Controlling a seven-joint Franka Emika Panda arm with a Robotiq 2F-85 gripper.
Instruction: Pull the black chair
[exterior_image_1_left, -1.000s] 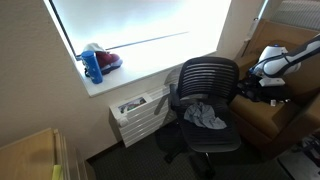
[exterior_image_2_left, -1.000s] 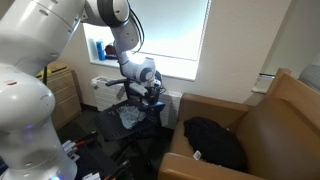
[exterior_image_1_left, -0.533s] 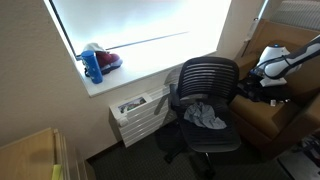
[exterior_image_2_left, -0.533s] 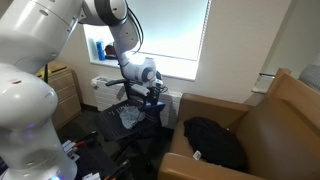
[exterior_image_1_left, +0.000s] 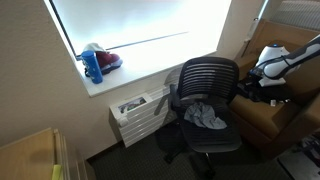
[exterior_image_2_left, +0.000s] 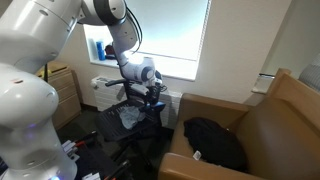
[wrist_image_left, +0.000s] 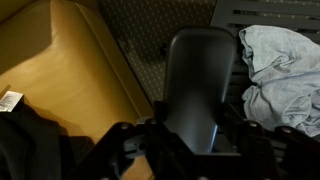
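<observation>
The black chair (exterior_image_1_left: 208, 85) stands below the window, with a slatted curved back and a grey cloth (exterior_image_1_left: 205, 115) on its seat. My gripper (exterior_image_1_left: 248, 90) is at its armrest, on the side toward the brown armchair. In the wrist view the black armrest (wrist_image_left: 195, 70) runs up between the jaws of my gripper (wrist_image_left: 190, 112), and both fingers press against its sides. The grey cloth (wrist_image_left: 275, 70) lies just beside it on the seat. From the opposite side, the gripper (exterior_image_2_left: 152, 97) sits low over the chair (exterior_image_2_left: 135, 118).
A large brown armchair (exterior_image_2_left: 270, 120) with a black garment (exterior_image_2_left: 215, 140) stands right beside the chair; its tan edge (wrist_image_left: 60, 70) fills the wrist view's left. A white radiator (exterior_image_1_left: 140, 112) is under the sill, with a blue bottle (exterior_image_1_left: 92, 65) above.
The jaws have closed in from wide open onto the armrest. The arm and the chair have stayed where they were.
</observation>
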